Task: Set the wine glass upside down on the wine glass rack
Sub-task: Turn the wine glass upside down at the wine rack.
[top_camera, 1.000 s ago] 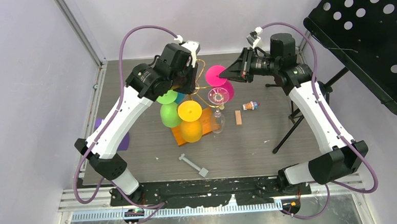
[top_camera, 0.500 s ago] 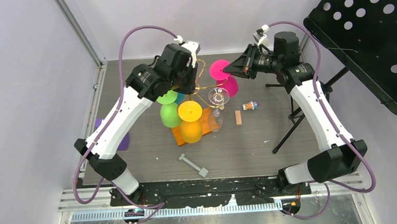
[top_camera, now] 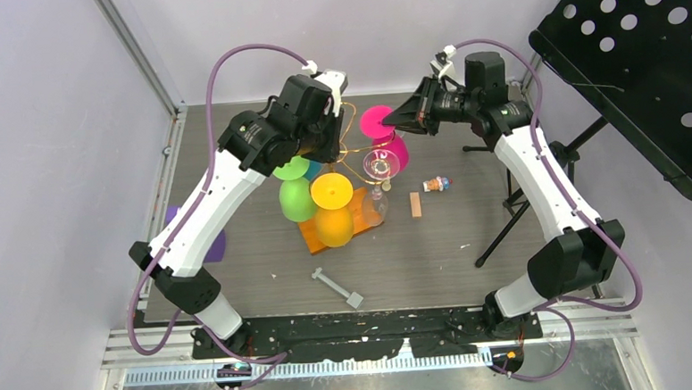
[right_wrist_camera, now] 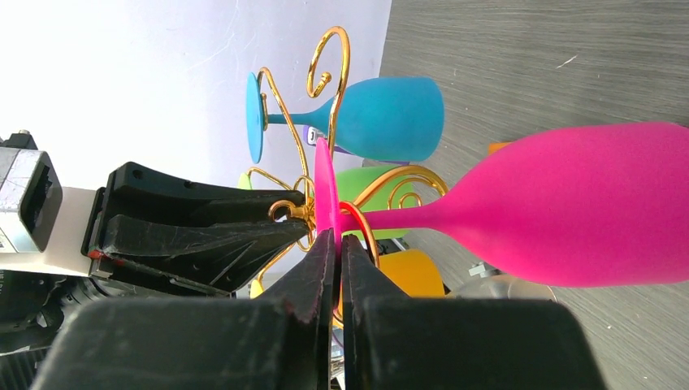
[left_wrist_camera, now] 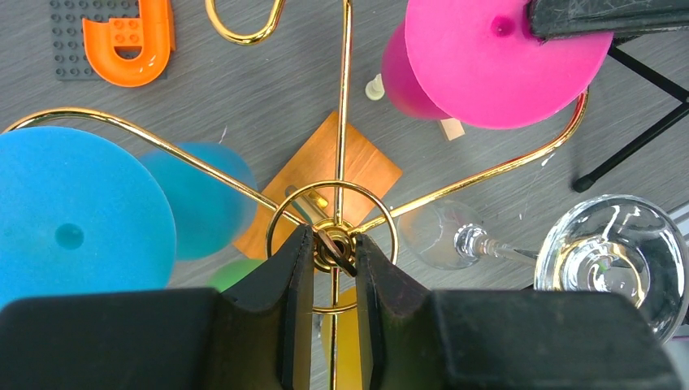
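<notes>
On the counter (top_camera: 435, 253), nearest the arm bases, a grey metal bar (top_camera: 336, 287) was seen lying flat. Beyond it the wine glass rack (top_camera: 310, 236) stood on its orange wooden base, with a yellow glass (top_camera: 332, 193), a green glass (top_camera: 295, 200), a blue glass (left_wrist_camera: 77, 215) and a clear glass (top_camera: 381, 166) hung upside down from its gold arms. To the right of the base a small wooden block (top_camera: 415, 205) lay, and just past it a small bottle-like item (top_camera: 436, 184) whose label was too small to be read. No other writing could be made out.

The left gripper (left_wrist_camera: 329, 248) was held above the rack's centre, its jaws closed on the gold knob at the top of the twisted stem.

At the far right side of the rack the pink wine glass (top_camera: 382, 130) was held inverted, bowl down and foot uppermost. Its stem was seen at the loop of one gold arm, the foot lying just above that wire. The flat foot was pinched edge-on between the closed jaws of the right gripper (right_wrist_camera: 335, 240), which reached in from the right. Whether the foot rested on the wire could not be told.
</notes>
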`<state>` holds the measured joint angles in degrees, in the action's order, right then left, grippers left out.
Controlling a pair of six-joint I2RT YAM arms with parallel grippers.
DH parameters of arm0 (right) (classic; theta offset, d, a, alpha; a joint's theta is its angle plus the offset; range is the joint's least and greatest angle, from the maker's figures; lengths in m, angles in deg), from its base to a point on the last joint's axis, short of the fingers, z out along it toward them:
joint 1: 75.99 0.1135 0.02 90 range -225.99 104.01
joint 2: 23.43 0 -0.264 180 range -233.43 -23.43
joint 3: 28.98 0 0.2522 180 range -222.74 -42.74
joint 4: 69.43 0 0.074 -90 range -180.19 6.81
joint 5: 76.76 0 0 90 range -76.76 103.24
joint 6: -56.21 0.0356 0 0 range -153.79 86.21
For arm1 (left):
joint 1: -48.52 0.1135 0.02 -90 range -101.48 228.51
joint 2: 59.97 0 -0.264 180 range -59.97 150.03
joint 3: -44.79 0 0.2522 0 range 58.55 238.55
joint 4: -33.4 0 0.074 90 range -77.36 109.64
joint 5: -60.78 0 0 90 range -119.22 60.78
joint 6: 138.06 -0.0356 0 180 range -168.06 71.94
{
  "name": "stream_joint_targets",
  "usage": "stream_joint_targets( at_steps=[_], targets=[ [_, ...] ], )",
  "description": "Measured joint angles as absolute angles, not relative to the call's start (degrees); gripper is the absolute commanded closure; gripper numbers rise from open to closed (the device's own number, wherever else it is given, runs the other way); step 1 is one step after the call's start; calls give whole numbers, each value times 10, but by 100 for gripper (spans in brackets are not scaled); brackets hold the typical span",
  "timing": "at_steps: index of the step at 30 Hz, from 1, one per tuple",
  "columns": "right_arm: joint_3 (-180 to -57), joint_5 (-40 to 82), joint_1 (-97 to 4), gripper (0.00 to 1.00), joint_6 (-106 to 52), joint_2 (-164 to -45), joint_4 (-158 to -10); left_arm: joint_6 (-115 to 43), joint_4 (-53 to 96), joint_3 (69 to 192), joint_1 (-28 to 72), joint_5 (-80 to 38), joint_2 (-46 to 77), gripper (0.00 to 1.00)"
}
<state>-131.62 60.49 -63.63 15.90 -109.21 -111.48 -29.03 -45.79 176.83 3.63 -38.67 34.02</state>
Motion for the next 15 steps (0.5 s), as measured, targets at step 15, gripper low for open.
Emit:
stream_joint_targets(
  at_steps=[15],
  targets=[
    [-1317,634,-633,82,195,-1102,-1055,-291,-449,1761,36,-385,335,79]
  ],
)
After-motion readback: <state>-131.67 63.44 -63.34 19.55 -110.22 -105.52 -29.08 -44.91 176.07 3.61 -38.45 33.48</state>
